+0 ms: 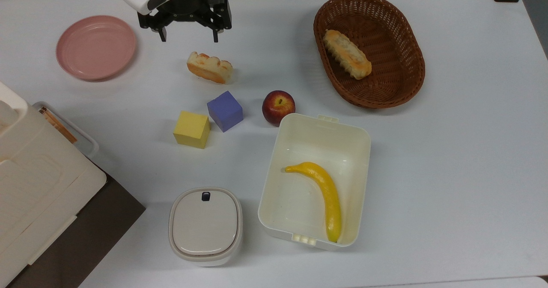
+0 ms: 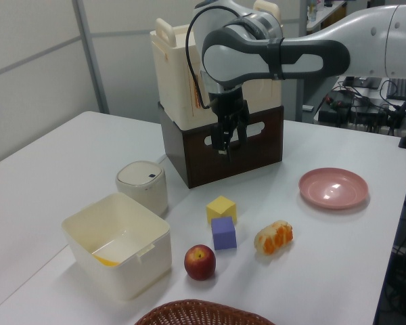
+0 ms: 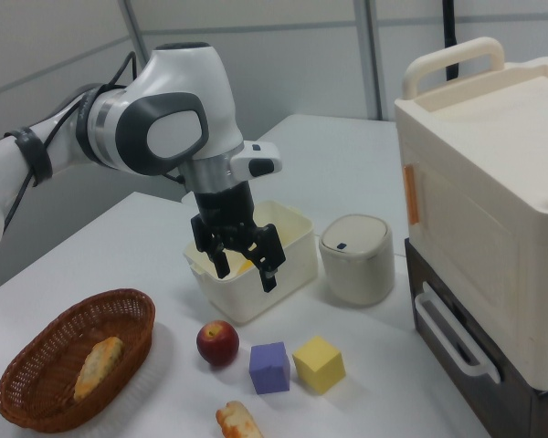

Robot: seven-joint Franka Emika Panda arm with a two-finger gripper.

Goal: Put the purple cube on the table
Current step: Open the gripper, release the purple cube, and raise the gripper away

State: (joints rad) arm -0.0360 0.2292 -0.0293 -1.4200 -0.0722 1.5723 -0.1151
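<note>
The purple cube [image 1: 225, 111] [image 2: 224, 233] [image 3: 269, 367] rests on the white table [image 1: 449, 151] [image 2: 54, 169] [image 3: 347, 182], between a yellow cube [image 1: 191, 129] and a red apple [image 1: 278, 107]. Nothing touches it. My gripper [image 1: 189, 35] [image 2: 227, 145] [image 3: 247, 276] hangs high above the table, open and empty, fingers pointing down. In the top view it sits near the upper edge, above a piece of bread [image 1: 209, 67] and well away from the purple cube.
A pink plate [image 1: 96, 47] lies at the top view's upper left. A wicker basket [image 1: 421, 65] holds a pastry. A cream box [image 1: 323, 123] holds a banana. A lidded pot [image 1: 205, 226] and a big cream case [image 1: 34, 185] on a brown crate stand nearby.
</note>
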